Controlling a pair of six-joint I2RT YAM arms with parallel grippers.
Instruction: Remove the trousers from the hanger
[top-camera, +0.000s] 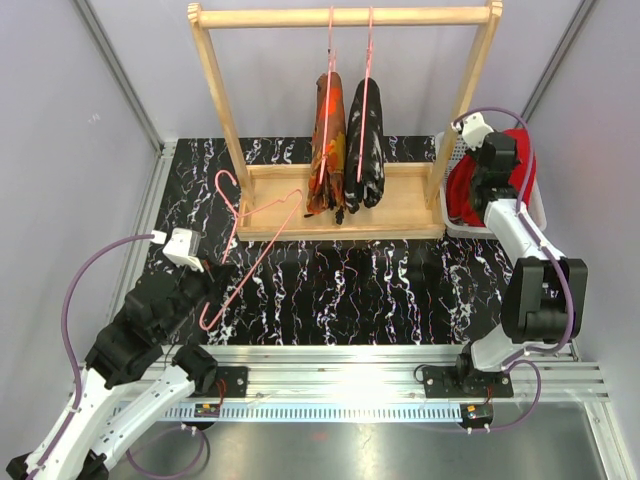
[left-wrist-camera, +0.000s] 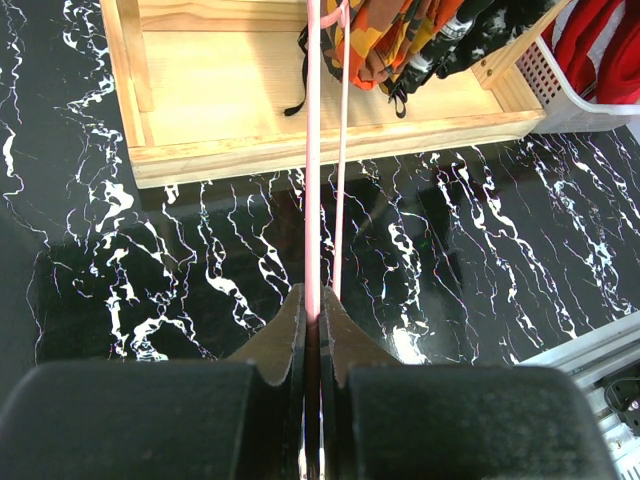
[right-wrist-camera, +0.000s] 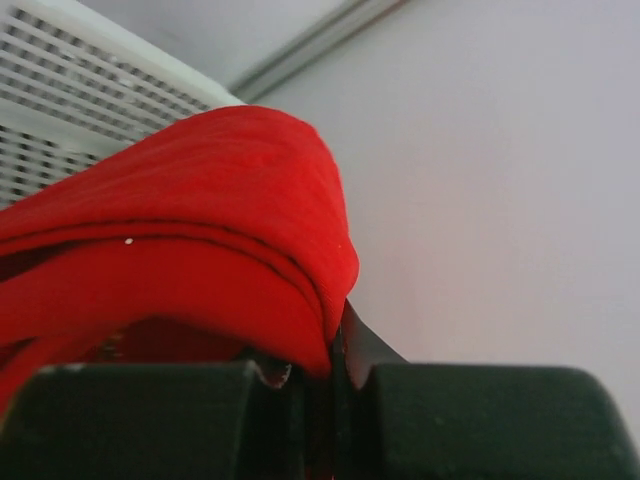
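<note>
The camouflage trousers (top-camera: 327, 145) and the black speckled trousers (top-camera: 365, 140) hang on pink hangers from the wooden rack's top bar (top-camera: 340, 16). The plain red trousers (top-camera: 470, 185) lie in the white basket (top-camera: 535, 205) at the right; my right gripper (top-camera: 492, 160) is shut on their edge (right-wrist-camera: 250, 260). My left gripper (top-camera: 205, 268) is shut on an empty pink hanger (top-camera: 245, 235), whose wire (left-wrist-camera: 312, 150) runs straight out between the fingers over the black marble table.
The wooden rack's base tray (top-camera: 340, 215) stands at the back middle, also in the left wrist view (left-wrist-camera: 230, 100). The basket's perforated wall (right-wrist-camera: 60, 90) shows behind the red cloth. Grey walls close in both sides.
</note>
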